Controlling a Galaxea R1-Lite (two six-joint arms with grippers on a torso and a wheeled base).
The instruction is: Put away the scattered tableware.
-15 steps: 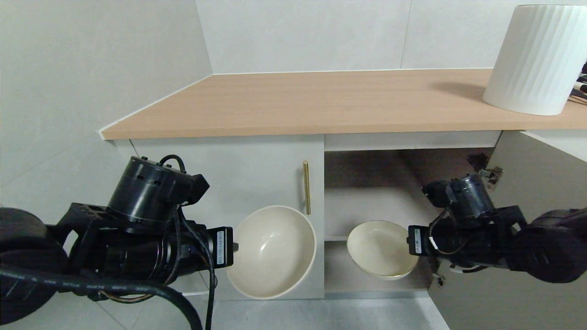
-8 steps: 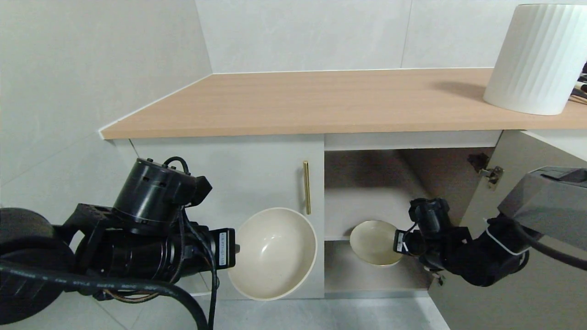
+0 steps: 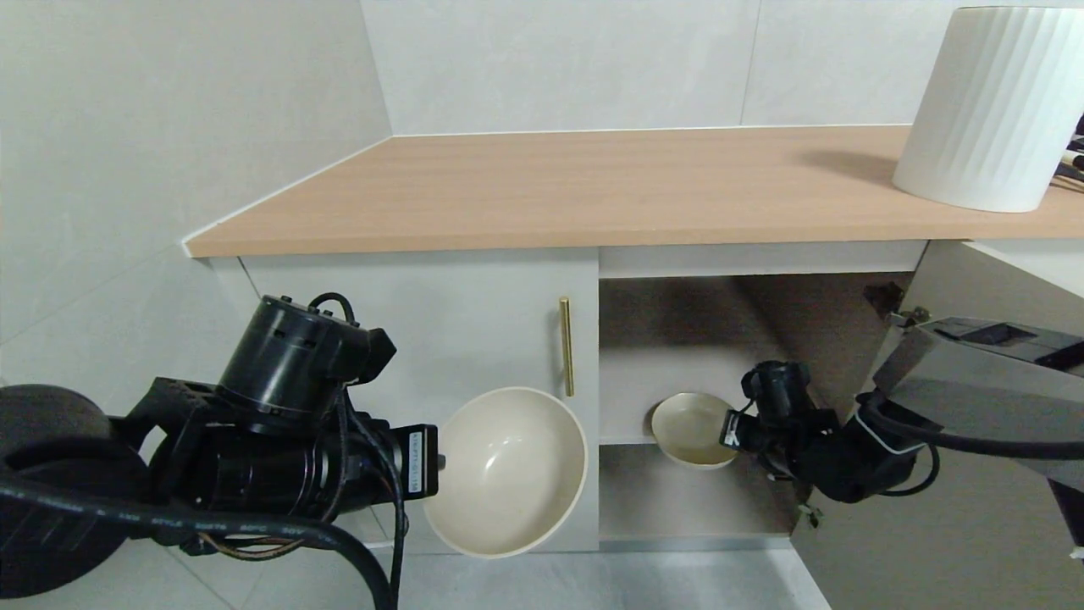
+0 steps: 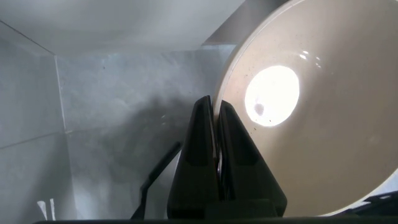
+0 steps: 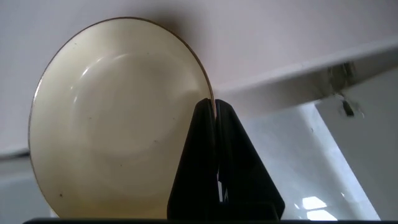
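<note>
A large cream bowl [image 3: 508, 470] hangs tilted in front of the shut left cabinet door, and my left gripper [image 3: 440, 462] is shut on its rim. The left wrist view has the fingers [image 4: 217, 134] pinching that rim of the bowl [image 4: 311, 118]. A smaller cream plate [image 3: 690, 428] is held inside the open right cabinet compartment, above its lower shelf. My right gripper [image 3: 730, 430] is shut on the plate's edge. In the right wrist view the plate [image 5: 118, 118] stands on edge with the fingers [image 5: 214, 121] clamped on its rim.
The wooden countertop [image 3: 593, 186] carries a white ribbed container [image 3: 991, 106] at the back right. The left cabinet door has a gold handle [image 3: 565, 346]. The right door [image 3: 957, 474] stands swung open beside my right arm. Grey floor tiles [image 3: 593, 585] lie below.
My right arm has carried the plate forward into the open cabinet, so the plate looks smaller and deeper. The left arm with the bowl has drifted slightly down and right.
</note>
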